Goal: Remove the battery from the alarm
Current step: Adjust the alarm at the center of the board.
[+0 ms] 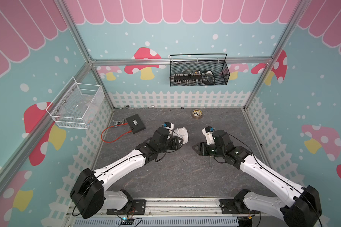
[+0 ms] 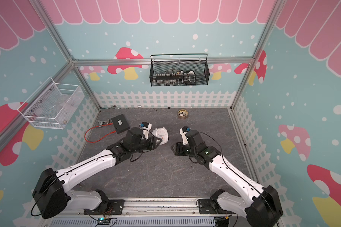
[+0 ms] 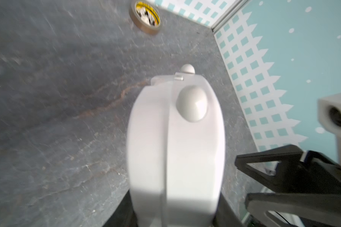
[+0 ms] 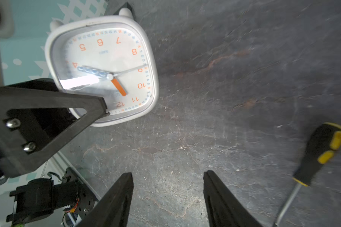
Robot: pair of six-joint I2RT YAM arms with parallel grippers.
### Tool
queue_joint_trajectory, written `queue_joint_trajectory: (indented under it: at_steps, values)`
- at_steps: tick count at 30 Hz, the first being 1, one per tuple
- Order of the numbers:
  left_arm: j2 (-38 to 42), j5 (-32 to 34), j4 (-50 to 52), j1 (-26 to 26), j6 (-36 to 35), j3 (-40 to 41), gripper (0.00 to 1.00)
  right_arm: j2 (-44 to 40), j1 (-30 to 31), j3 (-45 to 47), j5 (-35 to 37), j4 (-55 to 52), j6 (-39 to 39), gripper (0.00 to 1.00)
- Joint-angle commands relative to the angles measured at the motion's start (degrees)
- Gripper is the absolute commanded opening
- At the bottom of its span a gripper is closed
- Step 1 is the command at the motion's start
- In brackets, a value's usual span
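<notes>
While left tool (image 1: 181, 140) clamps alarm (image 1: 182, 132), right tool (image 4: 168, 174) apart, empty (faces dial).

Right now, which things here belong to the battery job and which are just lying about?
Job: alarm, clamped in left gripper; right gripper, open and empty; battery not in view.
Lying about: screwdriver, black box, red cable, round brass-coloured object.

A flat black rectangular box (image 1: 135, 123) is lying at the far left of the grey marbled tabletop (image 1: 175, 176), with a thin red cable (image 1: 110, 137) looping out beside it. A round brass-coloured object (image 1: 197, 114) is sitting near the back wall. A black-and-yellow-handled screwdriver (image 4: 321, 153) is lying flat. A black wire basket (image 1: 224, 76) is hanging on the back wall and a white mesh basket (image 1: 67, 116) on the left wall.
</notes>
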State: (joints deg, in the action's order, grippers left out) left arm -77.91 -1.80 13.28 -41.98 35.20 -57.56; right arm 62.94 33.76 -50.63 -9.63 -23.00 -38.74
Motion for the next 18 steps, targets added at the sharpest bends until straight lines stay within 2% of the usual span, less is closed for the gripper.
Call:
queue_joint_trajectory:
  at_steps: [1,7,12,14,18]
  values:
    - [-7.89,22.42,23.86,-6.20,-5.99,-8.00,0.00,-3.15,-2.24,-1.66,8.51,-12.00,3.26,0.63]
    - [-20.91,39.61,42.23,-14.38,-2.80,-22.93,0.00,-9.04,-8.67,-2.64,9.36,-17.70,6.08,0.63]
    - [-32.56,51.01,59.51,-18.66,4.40,-33.65,0.00,-12.07,-11.19,-2.12,9.27,-20.32,7.97,0.63]
    - [-36.19,54.19,64.60,-20.62,6.71,-37.48,0.00,-13.14,-11.68,-1.37,9.06,-20.47,8.56,0.64]
    - [-40.47,55.34,64.59,-23.46,5.92,-39.32,0.00,-13.97,-12.81,-0.23,8.51,-20.50,9.88,0.64]
